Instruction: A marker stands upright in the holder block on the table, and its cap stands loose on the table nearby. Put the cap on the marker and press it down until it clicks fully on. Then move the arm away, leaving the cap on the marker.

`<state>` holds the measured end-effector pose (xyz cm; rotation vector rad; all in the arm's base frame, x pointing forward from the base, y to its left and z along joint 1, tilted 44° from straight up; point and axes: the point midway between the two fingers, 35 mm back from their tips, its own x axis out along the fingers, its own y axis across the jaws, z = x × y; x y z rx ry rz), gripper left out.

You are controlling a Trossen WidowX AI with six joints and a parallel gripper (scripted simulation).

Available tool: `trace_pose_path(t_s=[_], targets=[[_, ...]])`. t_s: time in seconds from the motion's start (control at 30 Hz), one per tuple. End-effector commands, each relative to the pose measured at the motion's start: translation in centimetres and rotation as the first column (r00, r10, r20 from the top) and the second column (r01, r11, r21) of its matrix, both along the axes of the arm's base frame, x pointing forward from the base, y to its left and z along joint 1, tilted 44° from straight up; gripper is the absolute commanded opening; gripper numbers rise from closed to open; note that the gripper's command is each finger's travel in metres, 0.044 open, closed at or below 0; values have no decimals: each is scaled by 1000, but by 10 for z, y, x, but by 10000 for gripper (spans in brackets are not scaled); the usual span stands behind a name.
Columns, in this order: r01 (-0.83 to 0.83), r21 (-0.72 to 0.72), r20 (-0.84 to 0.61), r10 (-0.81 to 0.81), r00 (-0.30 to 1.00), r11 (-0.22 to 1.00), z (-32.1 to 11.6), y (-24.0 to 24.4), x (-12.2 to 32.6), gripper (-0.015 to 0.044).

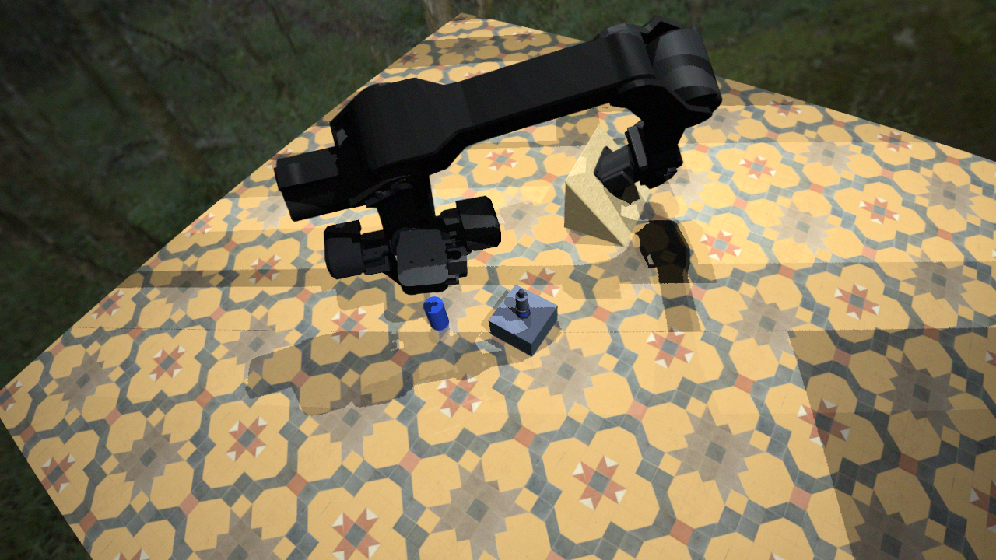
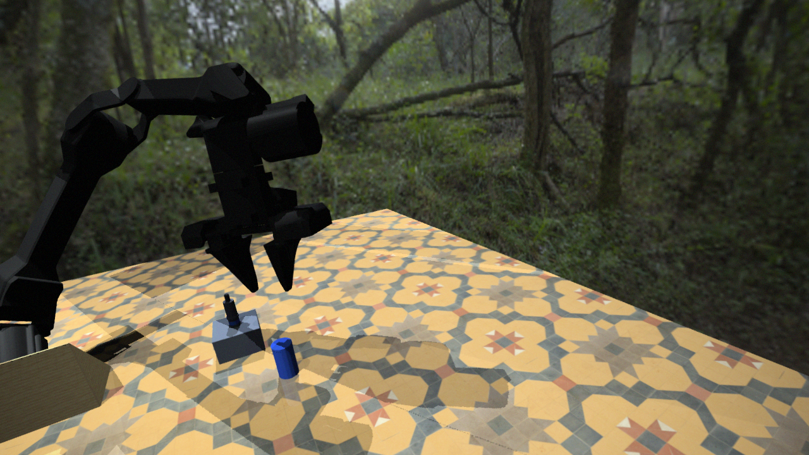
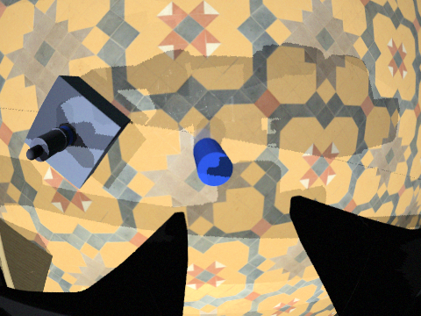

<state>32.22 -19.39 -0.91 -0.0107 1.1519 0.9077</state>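
One small blue cap [image 3: 213, 161] looks light, hard and slippery; grab its round sides. The claw [image 2: 265, 277] is half apart, holding nothing.

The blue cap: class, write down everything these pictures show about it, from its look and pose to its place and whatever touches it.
The blue cap is a short, smooth, plain cylinder of glossy, plastic-looking material. It stands upright and loose on the tiled table, a short way from the grey holder block and apart from it. The dark marker stands bare in that block. Nothing but the table touches the cap. The gripper hangs above it, open and empty. From the wrist view, the cap's top shows a darker patch.
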Motion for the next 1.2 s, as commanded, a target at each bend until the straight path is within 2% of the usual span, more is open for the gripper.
trace_pose_path(t_s=[0.0,0.2,0.33,1.17], targets=[[60,90,-83,-52,995,994,-12,2,-4,241],[61,91,-85,-53,995,994,-14,3,-3,241],[61,92,-84,-53,995,994,-37,23,-1,241],[61,93,-83,-53,995,994,-66,49,2,241]])
